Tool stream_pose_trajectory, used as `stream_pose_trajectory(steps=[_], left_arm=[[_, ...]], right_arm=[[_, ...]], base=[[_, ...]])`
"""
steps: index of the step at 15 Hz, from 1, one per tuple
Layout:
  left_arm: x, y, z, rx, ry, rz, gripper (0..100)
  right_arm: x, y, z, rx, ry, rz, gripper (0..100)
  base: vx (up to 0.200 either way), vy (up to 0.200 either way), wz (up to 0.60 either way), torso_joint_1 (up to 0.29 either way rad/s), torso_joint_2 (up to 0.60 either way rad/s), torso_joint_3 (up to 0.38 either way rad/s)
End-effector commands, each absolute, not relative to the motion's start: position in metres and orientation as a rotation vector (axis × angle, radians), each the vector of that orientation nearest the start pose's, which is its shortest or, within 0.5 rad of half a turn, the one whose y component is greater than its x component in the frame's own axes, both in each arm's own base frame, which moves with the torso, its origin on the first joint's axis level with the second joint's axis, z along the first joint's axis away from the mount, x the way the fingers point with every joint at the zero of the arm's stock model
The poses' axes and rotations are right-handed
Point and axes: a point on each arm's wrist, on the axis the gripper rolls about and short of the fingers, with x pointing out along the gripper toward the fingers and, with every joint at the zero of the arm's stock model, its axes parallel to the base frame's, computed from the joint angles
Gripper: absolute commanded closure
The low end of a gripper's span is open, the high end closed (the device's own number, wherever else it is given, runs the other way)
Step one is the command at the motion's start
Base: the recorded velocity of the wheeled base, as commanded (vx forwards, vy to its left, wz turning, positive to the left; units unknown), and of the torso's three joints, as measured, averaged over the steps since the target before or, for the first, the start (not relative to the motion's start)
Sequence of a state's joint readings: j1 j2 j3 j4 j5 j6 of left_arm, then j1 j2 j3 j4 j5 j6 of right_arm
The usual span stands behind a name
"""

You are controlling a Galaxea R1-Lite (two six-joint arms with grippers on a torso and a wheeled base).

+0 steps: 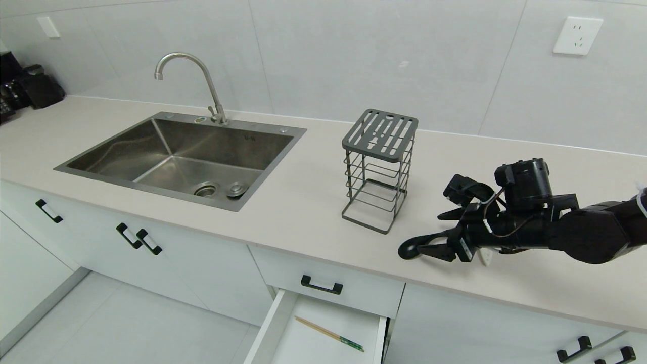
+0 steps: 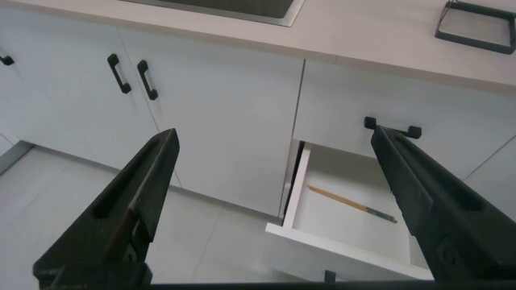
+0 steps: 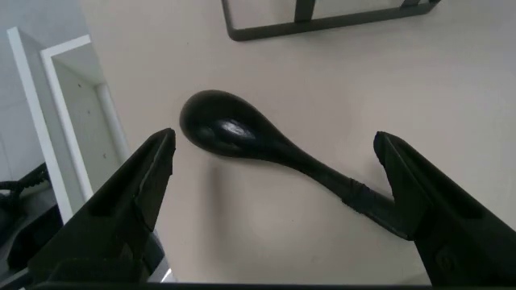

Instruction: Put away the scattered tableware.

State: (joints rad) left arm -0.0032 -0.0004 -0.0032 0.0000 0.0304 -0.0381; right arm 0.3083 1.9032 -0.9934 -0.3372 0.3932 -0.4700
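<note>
Nearest to me, the white drawer (image 1: 376, 323) under the counter stands pulled out. On its floor lies a wooden chopstick with a green tip (image 1: 329, 334), slanted, its green end to the right; whether it is one stick or a pair pressed together I cannot tell. My left gripper (image 2: 274, 133) hangs out in front of the cabinet doors (image 2: 218, 105), above the floor, with its fingers spread wide and nothing between them. The drawer sits just beyond it and to the right.

On the beige countertop (image 1: 303, 202), close to the front edge and right of the drawer, lies the black spoon (image 1: 410, 248). Its bowl points left and its handle runs right. My right gripper (image 1: 433, 233) is low over it, fingers wide apart, one on each side of the spoon, and the handle passes back between them (image 3: 272, 138).

A little farther in and to the left of the spoon stands the dark grey wire rack (image 1: 379, 169), upright, with a slotted top plate. It is well apart from the spoon.

Farther left, the steel sink (image 1: 91, 174) is set into the counter, with its curved faucet (image 1: 202, 81) at the far rim. On the tiled back wall, far right, is a white socket (image 1: 578, 35).
</note>
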Motion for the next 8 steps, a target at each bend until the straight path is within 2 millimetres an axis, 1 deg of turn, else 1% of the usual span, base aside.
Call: stream_pose_trajectory(steps=[1, 5, 6, 8], left_arm=[[-0.023, 0.001, 0.076, -0.038, -0.004, 0.028, 0], [-0.023, 0.001, 0.076, -0.038, -0.004, 0.028, 0], [-0.023, 0.001, 0.076, -0.038, -0.004, 0.028, 0], [-0.023, 0.001, 0.076, -0.038, -0.004, 0.028, 0]], right_arm=[[0.336, 0.115, 0.132, -0.412, 0.421, 0.805, 0], [0.342, 0.113, 0.122, -0.447, 0.431, 0.816, 0], [0.343, 0.114, 0.117, -0.445, 0.441, 0.831, 0], [0.346, 0.115, 0.116, -0.442, 0.436, 0.839, 0]], base=[[0.0, 0.0, 0.0, 0.0, 0.0, 0.0], [0.0, 0.0, 0.0, 0.0, 0.0, 0.0], [0.0, 0.0, 0.0, 0.0, 0.0, 0.0], [0.0, 0.0, 0.0, 0.0, 0.0, 0.0]])
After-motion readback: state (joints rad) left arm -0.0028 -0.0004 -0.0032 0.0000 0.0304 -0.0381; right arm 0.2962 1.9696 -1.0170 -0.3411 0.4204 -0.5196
